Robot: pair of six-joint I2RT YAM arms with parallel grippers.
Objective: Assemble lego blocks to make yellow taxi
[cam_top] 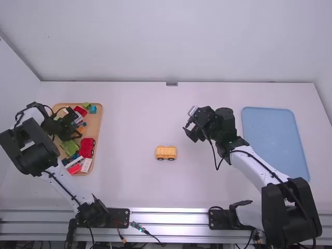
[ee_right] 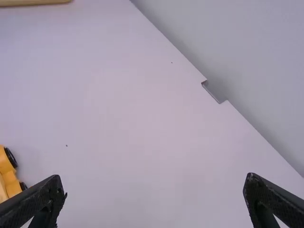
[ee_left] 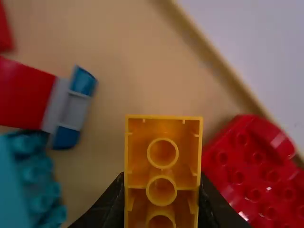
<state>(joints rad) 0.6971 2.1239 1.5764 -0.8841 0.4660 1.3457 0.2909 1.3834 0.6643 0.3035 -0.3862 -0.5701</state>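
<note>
Wood tray (cam_top: 101, 122), L side of frame at mid ht., holds mixed blocks: lg. red block (cam_top: 87, 147) at its R rim, green block (cam_top: 69, 147) beside it, white block (cam_top: 86, 165) near the bottom rim, teal block (cam_top: 93, 109) near the top. L arm covers part of the tray's L side, so some pcs. there are hidden. Yellow taxi pc. w/ dark wheels (cam_top: 166, 153) sits alone on the worktop (cam_top: 135, 181), approx. ctr. of frame, well apart from the tray. Blue mat (cam_top: 275, 140) lies at R of frame, just beside R forearm. L arm reaches up & L from the bottom edge, then bends back R over the tray; L gripper (cam_top: 78, 126) has its fingers clamped on an orange-yellow block (ee_left: 162, 166), hollow underside w/ round tubes facing the wrist cam. R arm runs up-L from bottom R; R gripper (cam_top: 190, 130) hangs above the worktop, up & R of the taxi pc., fingers wide apart, nothing btwn. them.
</note>
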